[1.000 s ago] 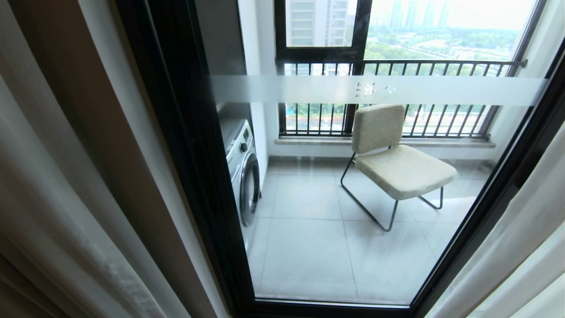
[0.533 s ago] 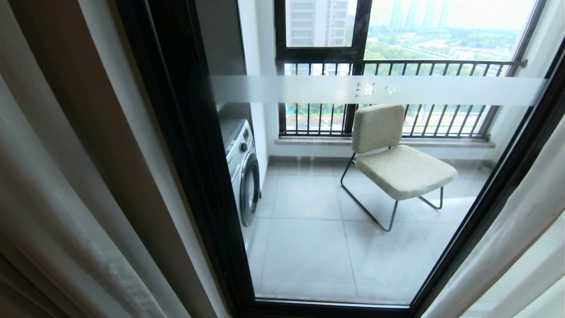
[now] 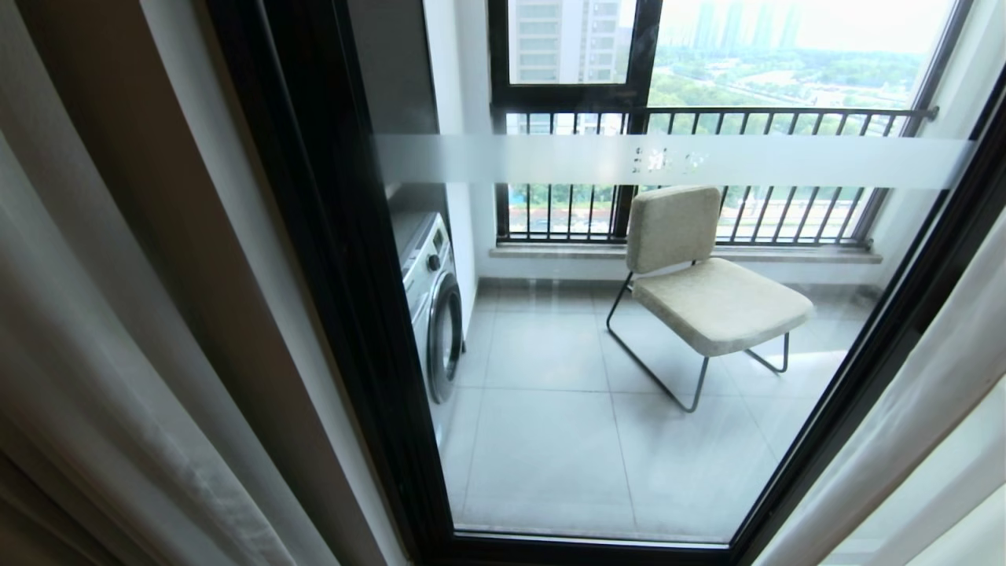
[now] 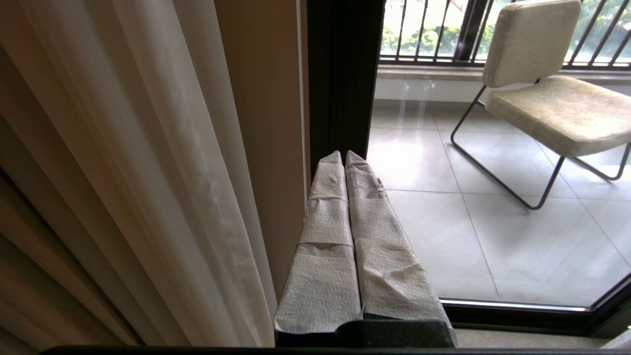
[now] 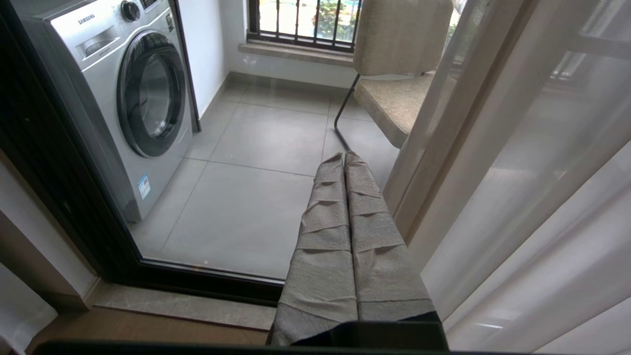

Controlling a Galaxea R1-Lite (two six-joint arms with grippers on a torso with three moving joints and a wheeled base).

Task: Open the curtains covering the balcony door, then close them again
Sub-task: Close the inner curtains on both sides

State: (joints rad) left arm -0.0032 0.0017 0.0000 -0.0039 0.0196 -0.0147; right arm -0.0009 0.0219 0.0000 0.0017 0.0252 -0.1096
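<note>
The curtains hang drawn aside on both sides of the balcony door [image 3: 338,275]. White sheer and beige folds [image 3: 86,338] are on the left and a white sheer [image 3: 927,409] is on the right. The door's clear glass is uncovered, with a frosted band [image 3: 550,159] across it. Neither arm shows in the head view. My left gripper [image 4: 344,154] is shut and empty, pointing at the black door frame [image 4: 340,74], with the left sheer [image 4: 148,172] beside it. My right gripper [image 5: 344,155] is shut and empty, low before the glass, with the right sheer [image 5: 517,197] close beside it.
Behind the glass, a silver washing machine [image 3: 432,306] stands on the left and a beige chair [image 3: 707,291] on thin black legs in the middle of a tiled balcony floor. A barred window [image 3: 707,118] is at the back. A stone sill [image 5: 187,305] runs below the door.
The edge of the right sheer has shifted slightly at the lower right of the head view. Nothing else differs there.
</note>
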